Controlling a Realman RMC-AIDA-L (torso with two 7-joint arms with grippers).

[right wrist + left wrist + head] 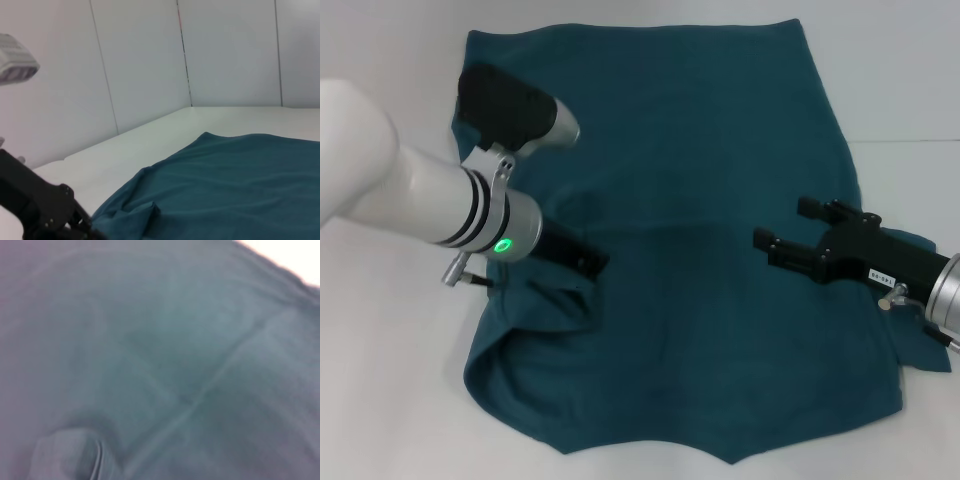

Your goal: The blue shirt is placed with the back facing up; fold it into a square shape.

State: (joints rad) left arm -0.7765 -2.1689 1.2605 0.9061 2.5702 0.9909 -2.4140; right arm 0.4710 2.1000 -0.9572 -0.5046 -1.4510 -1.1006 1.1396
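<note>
The left arm (pixel 380 170) is a thick, glossy white tube ending in two black rings and a silver clamp collar with a small bolt tab. A round green light (pixel 504 245) glows on its wrist, and a short silver plug with a thin dark cable juts out beside it. Above sits a black, rounded block with a silver-grey end cap. The left gripper (pixel 582 258) is matte black. The right gripper (pixel 798 232) is black and angular with two blocky jaws, a small white label and a silver, black-banded wrist.
</note>
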